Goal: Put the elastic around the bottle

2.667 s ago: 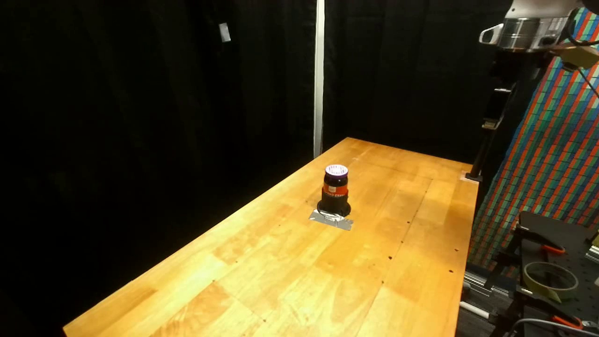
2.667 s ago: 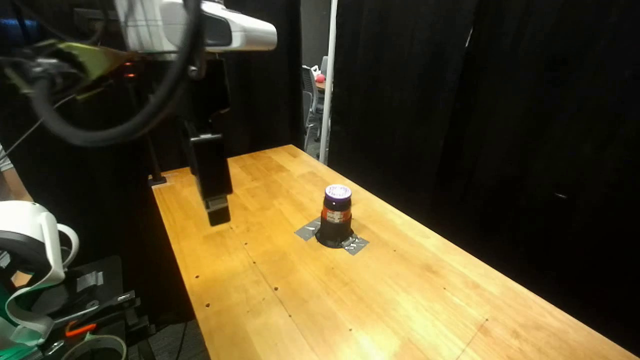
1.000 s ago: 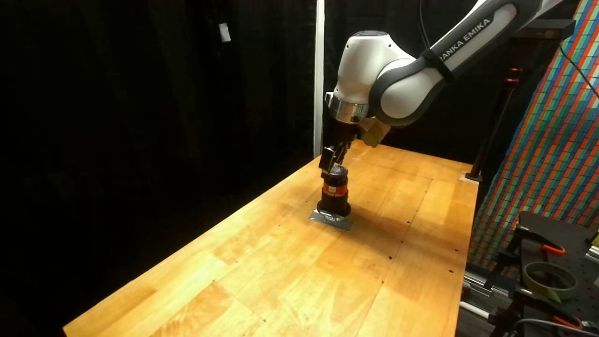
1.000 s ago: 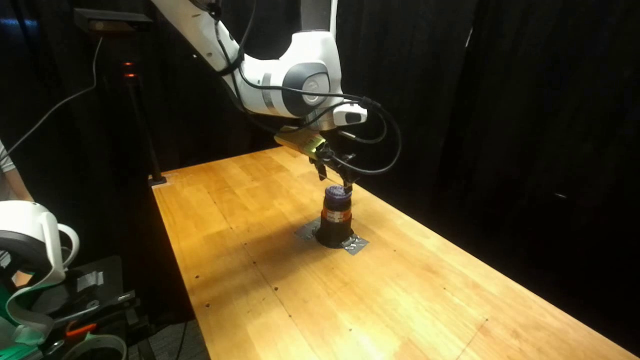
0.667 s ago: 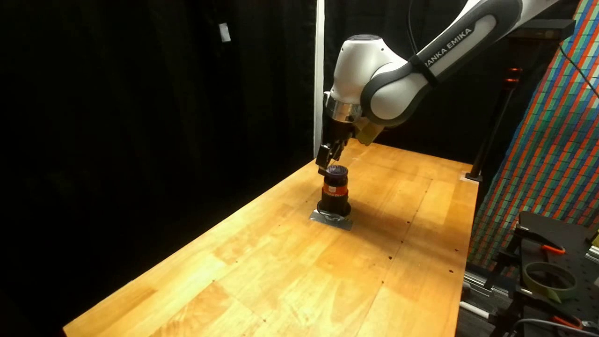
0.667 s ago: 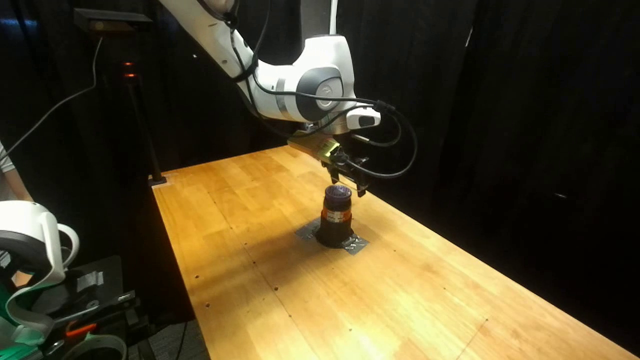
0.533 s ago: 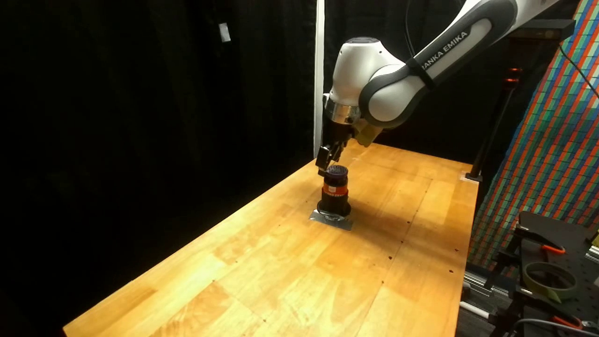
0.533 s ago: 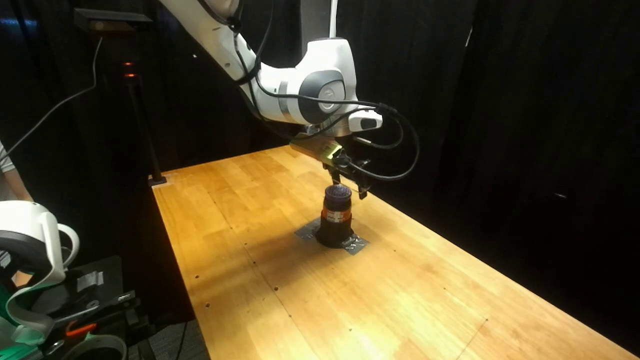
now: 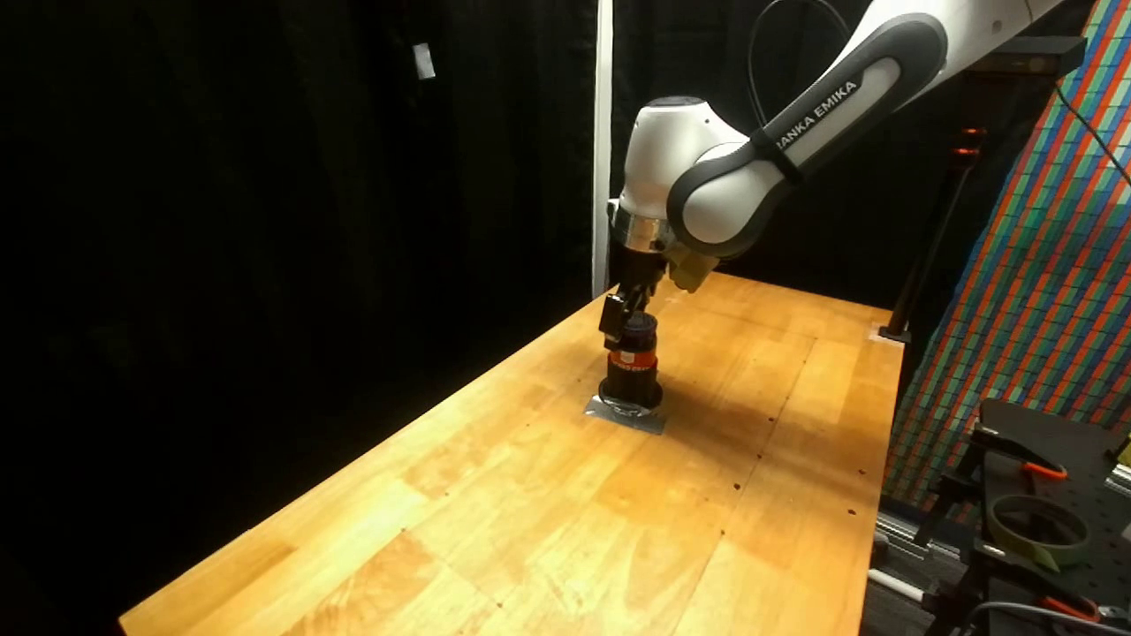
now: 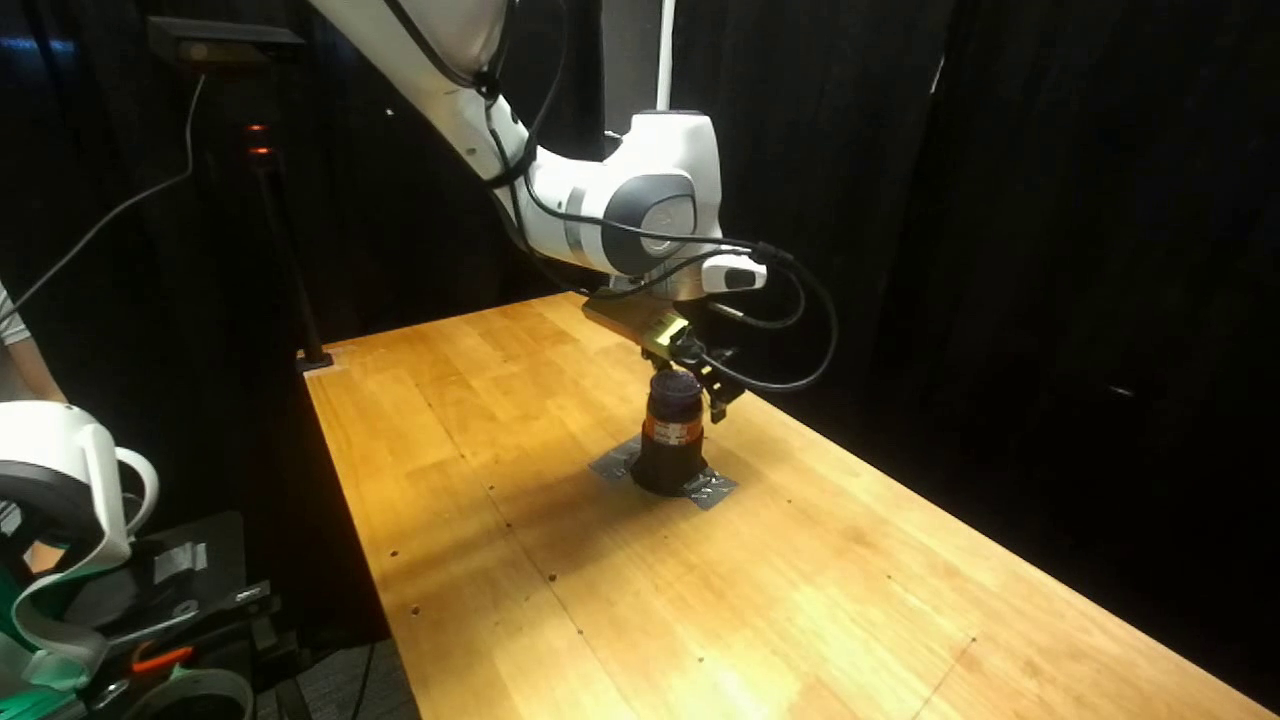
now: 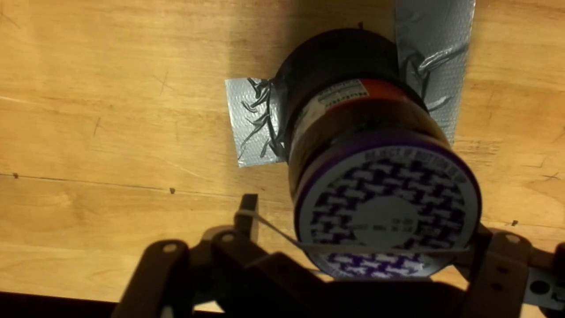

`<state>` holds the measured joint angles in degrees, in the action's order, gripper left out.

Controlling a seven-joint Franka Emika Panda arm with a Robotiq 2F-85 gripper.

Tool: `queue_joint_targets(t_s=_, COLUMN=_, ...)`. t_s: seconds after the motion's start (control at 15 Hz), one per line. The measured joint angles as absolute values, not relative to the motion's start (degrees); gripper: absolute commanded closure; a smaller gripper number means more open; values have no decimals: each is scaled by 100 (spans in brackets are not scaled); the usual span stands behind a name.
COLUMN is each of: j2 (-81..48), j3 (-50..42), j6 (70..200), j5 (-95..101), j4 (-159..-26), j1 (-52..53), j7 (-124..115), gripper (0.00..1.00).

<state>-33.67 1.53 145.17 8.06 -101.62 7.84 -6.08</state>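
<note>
In both exterior views the wooden table (image 9: 530, 530) is overhung by the robot arm (image 9: 671, 163). In the wrist view the gripper (image 11: 365, 224) is seen with its fingers spread to either side of the lid (image 11: 384, 207) of the bottle (image 9: 633, 359), one of them partly hidden; nothing is pinched between them. The bottle is held upright in a black holder (image 11: 340, 53), apparently fastened to the table by grey tape (image 11: 254, 126). The elastic (image 11: 375, 249) is stretched from finger to finger, with a strand seemingly bent at the lid's edge and crossing its printed top; how the rest of the loop runs cannot be made out. The step in hand is judged to be the fitting of the loop over the lid, not yet completed. Next, the crossing strand should be carried past the opposite edge, then the loop lowered and released onto the bottle; if pressed straight down, it may be snagged.
</note>
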Motion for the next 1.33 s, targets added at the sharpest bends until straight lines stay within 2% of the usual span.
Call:
queue_joint_targets(t_s=1.13, j2=-3109, j3=466, j6=12855, j5=-207, j4=-10178, j1=199, j7=416, gripper=0)
queue_joint_targets(t_s=1.2, j2=-3109, j3=467, j6=12796, j5=-242, j4=-10183, j1=171, j7=471, gripper=25)
queue_joint_targets(t_s=1.27, j2=-3109, j3=467, j6=12751, j5=-266, j4=-10193, j1=152, j7=505, gripper=26)
queue_joint_targets(t_s=1.33, j2=-3108, j3=467, j6=12748, j5=-268, j4=-10215, j1=140, j7=517, gripper=32)
